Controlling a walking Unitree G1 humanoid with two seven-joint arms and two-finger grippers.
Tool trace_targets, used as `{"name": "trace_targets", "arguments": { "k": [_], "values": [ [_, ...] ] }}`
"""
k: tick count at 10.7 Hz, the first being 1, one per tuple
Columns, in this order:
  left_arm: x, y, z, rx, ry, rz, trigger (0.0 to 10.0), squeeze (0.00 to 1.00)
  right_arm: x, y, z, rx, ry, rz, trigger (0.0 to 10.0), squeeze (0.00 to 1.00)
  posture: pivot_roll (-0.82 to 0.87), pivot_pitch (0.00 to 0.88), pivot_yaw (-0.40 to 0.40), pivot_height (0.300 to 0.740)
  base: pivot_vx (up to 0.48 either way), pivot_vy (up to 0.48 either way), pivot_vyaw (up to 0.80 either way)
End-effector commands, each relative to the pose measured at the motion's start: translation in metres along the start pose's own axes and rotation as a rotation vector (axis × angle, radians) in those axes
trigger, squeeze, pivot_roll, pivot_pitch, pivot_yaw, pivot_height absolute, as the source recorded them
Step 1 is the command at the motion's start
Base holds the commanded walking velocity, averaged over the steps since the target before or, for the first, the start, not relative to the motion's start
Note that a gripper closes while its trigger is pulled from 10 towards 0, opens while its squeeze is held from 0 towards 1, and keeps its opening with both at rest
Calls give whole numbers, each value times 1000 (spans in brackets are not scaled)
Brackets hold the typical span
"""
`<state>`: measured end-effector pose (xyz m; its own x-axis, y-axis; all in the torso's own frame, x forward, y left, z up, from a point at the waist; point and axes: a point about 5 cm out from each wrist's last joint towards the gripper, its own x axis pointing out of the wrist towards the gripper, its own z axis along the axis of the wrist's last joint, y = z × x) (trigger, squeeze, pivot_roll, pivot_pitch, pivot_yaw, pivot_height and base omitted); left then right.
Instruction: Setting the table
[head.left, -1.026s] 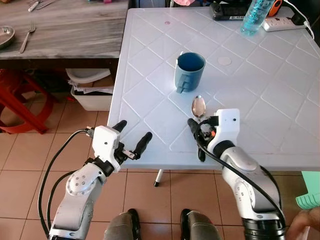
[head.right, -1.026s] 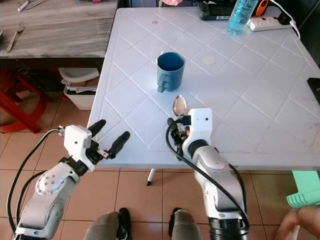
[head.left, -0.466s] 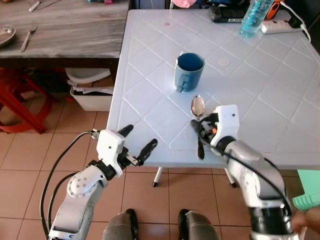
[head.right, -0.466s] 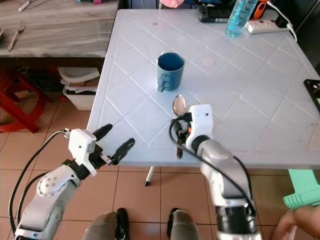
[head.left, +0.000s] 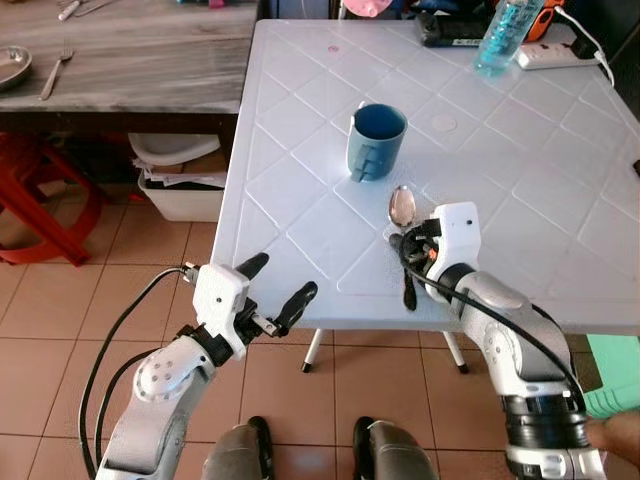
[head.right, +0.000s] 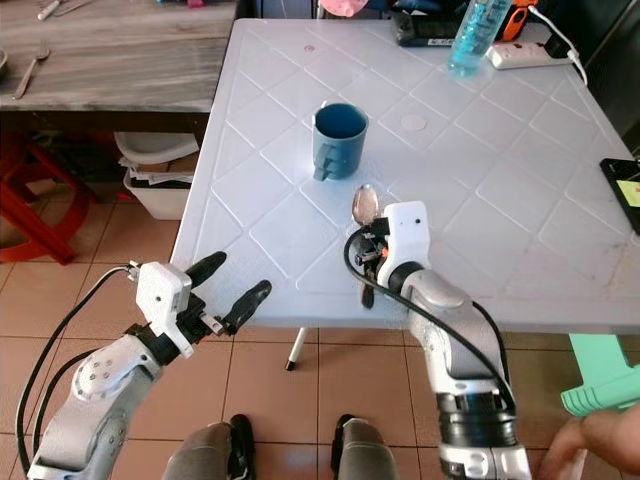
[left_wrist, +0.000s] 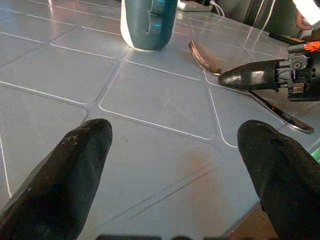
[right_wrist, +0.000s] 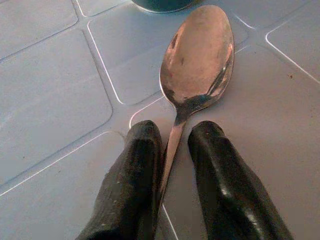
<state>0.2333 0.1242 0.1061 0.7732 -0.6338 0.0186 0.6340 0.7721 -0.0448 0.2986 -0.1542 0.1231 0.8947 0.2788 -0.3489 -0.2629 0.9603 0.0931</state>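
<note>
A metal spoon (head.left: 402, 206) lies on the white table (head.left: 300, 200), its bowl pointing at the blue mug (head.left: 376, 143) just beyond it. My right gripper (head.left: 402, 245) is partly open around the spoon's handle; in the right wrist view there is a gap between the thin handle and the right finger. My left gripper (head.left: 280, 278) hangs open over the table's near left corner, a little above the tabletop, with nothing between its fingers. The left wrist view looks across the table at the mug (left_wrist: 148, 22) and the spoon (left_wrist: 205, 55).
A water bottle (head.left: 497, 35), a power strip (head.left: 555, 55) and a black device (head.left: 455, 28) stand at the table's far edge. To the left are a wooden side table with a fork (head.left: 55, 72), a white bin (head.left: 180, 190) and a red stool (head.left: 40, 215). A person's hand (head.right: 600, 440) is at the lower right.
My right arm's elbow has swung out to the right, and the gripper with the spoon has shifted slightly right. The left gripper has sunk a little.
</note>
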Motion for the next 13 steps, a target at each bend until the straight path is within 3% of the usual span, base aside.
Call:
{"name": "trace_targets", "arguments": {
  "k": [1,7,9,10,11,13],
  "values": [
    [-1,-2,1,3,5,-15,10000,0,-2,-14,-45,51,201,-59,0,0,-64,208,9,740,0,0,0],
    [-2,-2,-10,-19,13,-26,10000,0,-6,-15,-52,117,196,-99,0,0,-69,213,11,740,0,0,0],
    [-1,0,-8,-28,-3,23,10000,0,-9,-12,-47,132,156,-121,0,0,-72,213,12,740,0,0,0],
    [-1,4,-10,-14,7,71,10000,0,-9,-9,-39,131,107,-121,0,0,-74,210,13,740,0,0,0],
    [0,18,-12,16,27,242,10000,0,-10,-6,-27,123,11,-131,0,0,-75,208,14,740,0,0,0],
    [-2,47,-7,-9,2,493,10000,0,-14,-5,-15,121,-97,-171,0,0,-73,199,15,740,0,0,0]
  ]
}}
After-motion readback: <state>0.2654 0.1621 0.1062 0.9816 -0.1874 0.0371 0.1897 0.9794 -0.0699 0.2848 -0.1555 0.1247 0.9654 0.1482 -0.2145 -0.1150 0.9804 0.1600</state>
